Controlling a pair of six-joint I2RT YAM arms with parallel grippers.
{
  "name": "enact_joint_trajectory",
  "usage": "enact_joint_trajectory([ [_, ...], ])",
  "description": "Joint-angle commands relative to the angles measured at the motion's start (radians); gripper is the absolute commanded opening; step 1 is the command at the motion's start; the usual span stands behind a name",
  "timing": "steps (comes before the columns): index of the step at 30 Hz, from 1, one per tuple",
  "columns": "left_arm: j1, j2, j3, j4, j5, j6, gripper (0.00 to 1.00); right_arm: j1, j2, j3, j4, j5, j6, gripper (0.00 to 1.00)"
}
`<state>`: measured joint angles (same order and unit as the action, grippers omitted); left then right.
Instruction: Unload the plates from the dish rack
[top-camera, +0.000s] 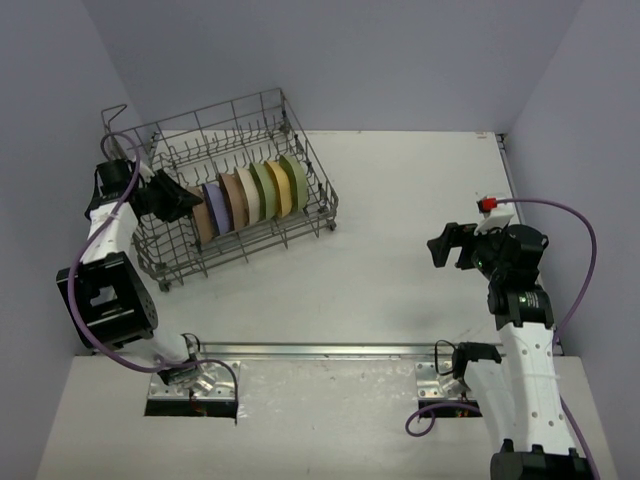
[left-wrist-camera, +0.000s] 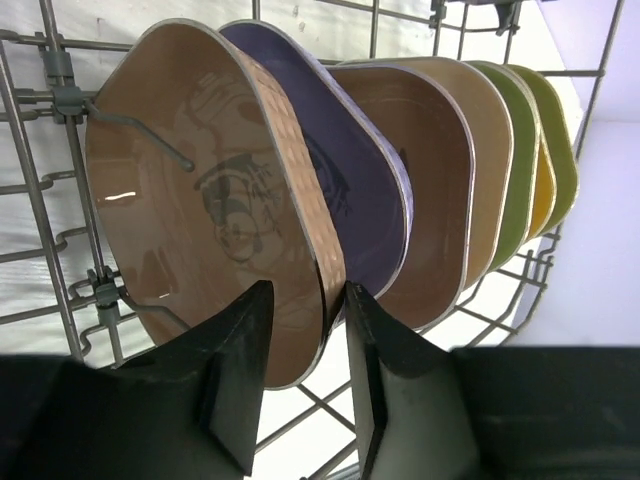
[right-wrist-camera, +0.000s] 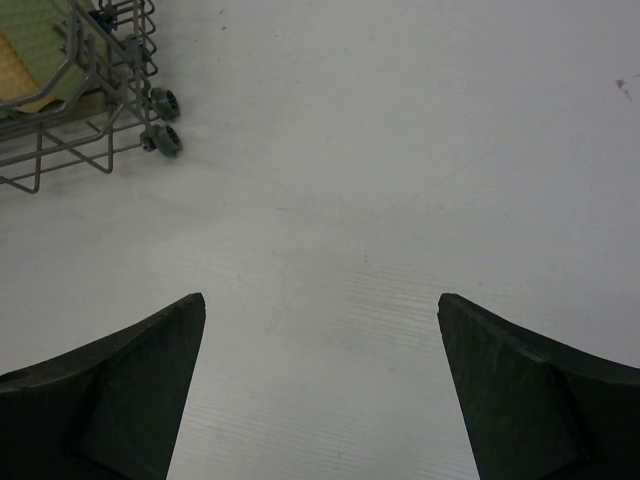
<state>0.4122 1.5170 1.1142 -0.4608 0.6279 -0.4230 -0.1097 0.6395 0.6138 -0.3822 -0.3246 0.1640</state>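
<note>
Seven small pastel rounded-square plastic plates (top-camera: 250, 195) all stand in the large grey wire dish rack (top-camera: 215, 110) at far left; none lies on the white tabletop (top-camera: 400, 180). From the left wrist, the left fingers (left-wrist-camera: 235, 380) straddle the rim of the tan end plate (left-wrist-camera: 190, 200); whether they pinch it, I cannot tell. From the right wrist, the right fingers (right-wrist-camera: 120, 390) are spread wide above the tabletop, holding nothing. Unloading has barely begun.

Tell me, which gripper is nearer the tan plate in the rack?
Left. The left gripper straddles the rim of the tan plate; the right gripper hangs open over the table, far from it.
</note>
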Motion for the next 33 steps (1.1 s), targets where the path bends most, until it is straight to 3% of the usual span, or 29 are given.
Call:
enact_joint_trajectory([
  [1,0.03,-0.002,-0.006,0.071,0.082,-0.018,0.22,-0.005,0.007,0.054,0.047,-0.02,0.018,0.99],
  [7,0.051,-0.027,-0.016,0.085,0.125,-0.028,0.0,-0.004,0.008,0.058,0.046,-0.027,0.02,0.99],
  [16,0.096,-0.083,-0.037,0.144,0.244,-0.062,0.0,-0.004,0.002,0.061,0.039,-0.03,0.02,0.99],
  [26,0.146,-0.156,-0.097,0.35,0.476,-0.194,0.0,-0.005,-0.001,0.067,0.035,-0.039,0.022,0.99],
  [33,0.154,-0.192,-0.098,0.402,0.526,-0.247,0.0,-0.004,-0.007,0.068,0.03,-0.041,0.02,0.99],
])
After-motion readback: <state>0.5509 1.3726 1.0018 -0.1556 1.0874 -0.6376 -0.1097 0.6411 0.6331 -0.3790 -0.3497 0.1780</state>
